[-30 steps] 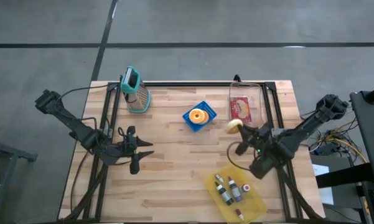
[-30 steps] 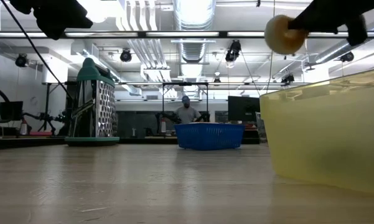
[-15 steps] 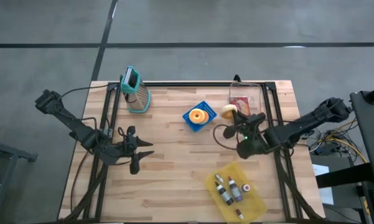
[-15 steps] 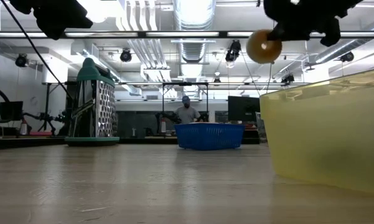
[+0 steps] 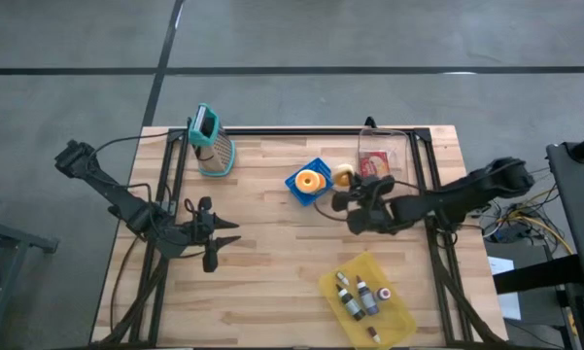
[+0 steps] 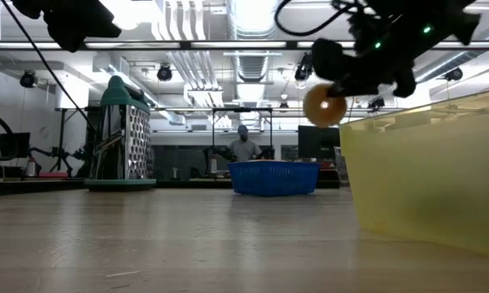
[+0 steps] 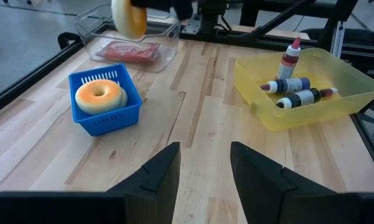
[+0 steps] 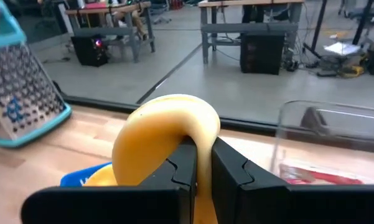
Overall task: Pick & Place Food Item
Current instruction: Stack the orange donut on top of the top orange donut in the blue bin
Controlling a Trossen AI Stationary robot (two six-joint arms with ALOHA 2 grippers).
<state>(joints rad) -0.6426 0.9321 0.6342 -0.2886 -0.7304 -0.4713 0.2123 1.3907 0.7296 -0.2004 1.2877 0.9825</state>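
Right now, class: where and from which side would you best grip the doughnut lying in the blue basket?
Grip the doughnut across one side of its ring, from above: it lies flat with its hole up, and the blue basket walls block a sideways approach.

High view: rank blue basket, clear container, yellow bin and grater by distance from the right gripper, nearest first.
Right gripper is shut on a pale bagel.
1. Blue basket, just beside it toward the table's middle, with a donut inside.
2. Clear container, at the far edge, right side; close to the basket's rank.
3. Yellow bin, near edge, right side.
4. Grater, far left corner.
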